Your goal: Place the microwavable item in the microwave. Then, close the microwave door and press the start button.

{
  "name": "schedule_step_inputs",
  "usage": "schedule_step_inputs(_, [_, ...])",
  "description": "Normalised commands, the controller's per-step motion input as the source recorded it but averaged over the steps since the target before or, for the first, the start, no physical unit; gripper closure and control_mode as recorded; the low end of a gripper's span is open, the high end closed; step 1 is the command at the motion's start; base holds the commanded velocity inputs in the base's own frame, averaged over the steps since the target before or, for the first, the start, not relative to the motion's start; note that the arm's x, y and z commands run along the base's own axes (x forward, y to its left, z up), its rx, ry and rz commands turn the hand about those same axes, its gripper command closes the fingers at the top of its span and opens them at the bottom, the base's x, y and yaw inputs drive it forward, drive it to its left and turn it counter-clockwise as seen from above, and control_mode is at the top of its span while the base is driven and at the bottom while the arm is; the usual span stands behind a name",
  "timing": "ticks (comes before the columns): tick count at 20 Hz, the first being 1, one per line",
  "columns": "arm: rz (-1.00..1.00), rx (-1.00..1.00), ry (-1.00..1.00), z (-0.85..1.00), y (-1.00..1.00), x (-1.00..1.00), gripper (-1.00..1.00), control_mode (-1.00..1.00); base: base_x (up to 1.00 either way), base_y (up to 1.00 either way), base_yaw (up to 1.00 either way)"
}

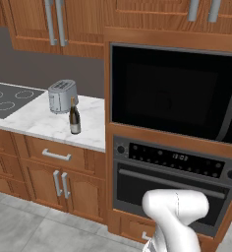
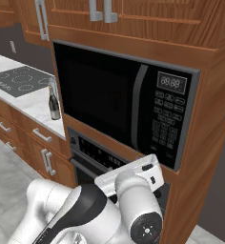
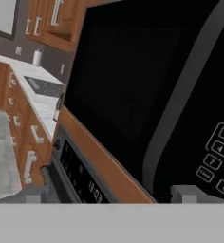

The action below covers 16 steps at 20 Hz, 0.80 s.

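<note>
Wooden kitchen cabinets framed the scene, with a marble counter (image 1: pixel 39 123) running off to the left. Close before the built-in units, the gripper (image 3: pixel 111 192) stood with its jaws spread as wide as they go and nothing between them, its tips (image 3: pixel 187 192) pointing at the lower edge of the microwave (image 2: pixel 126 102). In the hand view the gripper sat near the grey door handle (image 3: pixel 180 102) and the keypad (image 3: pixel 216 163), without touching either.

The microwave door (image 1: pixel 172 93) was shut, flush with the frame, and its dark window hid whatever lay inside. Just below the microwave was the oven (image 1: pixel 172 187), also closed. Further left on the counter stood a bottle (image 1: pixel 74 118) with a toaster (image 1: pixel 62 96) just behind it, and a cooktop (image 1: pixel 10 98) beyond that.

The mug could not be found on the counter, so it may already have been inside behind the closed door, though the frames did not settle that. If so, placing and closing were done, and what remained was pressing the start button, among the keys on the right-hand strip near which the free gripper was already poised.
</note>
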Motion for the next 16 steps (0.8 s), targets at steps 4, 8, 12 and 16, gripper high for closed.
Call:
schedule_step_inputs(4, [0.00, 0.03, -0.09, -0.22, -0.26, 0.29, -1.00, -1.00, 0.00, 0.00, 0.00])
schedule_step_inputs(8, [0.00, 0.06, -0.02, -0.17, -0.28, 0.34, -1.00, -1.00, 0.00, 0.00, 0.00])
schedule_step_inputs(12, [0.00, 0.09, -0.02, -0.01, -0.34, 0.32, -1.00, -1.00, 0.00, 0.00, 0.00])
schedule_step_inputs(16, [0.00, 0.07, -0.01, -0.06, -0.28, 0.32, -1.00, -1.00, 0.00, 0.00, 0.00])
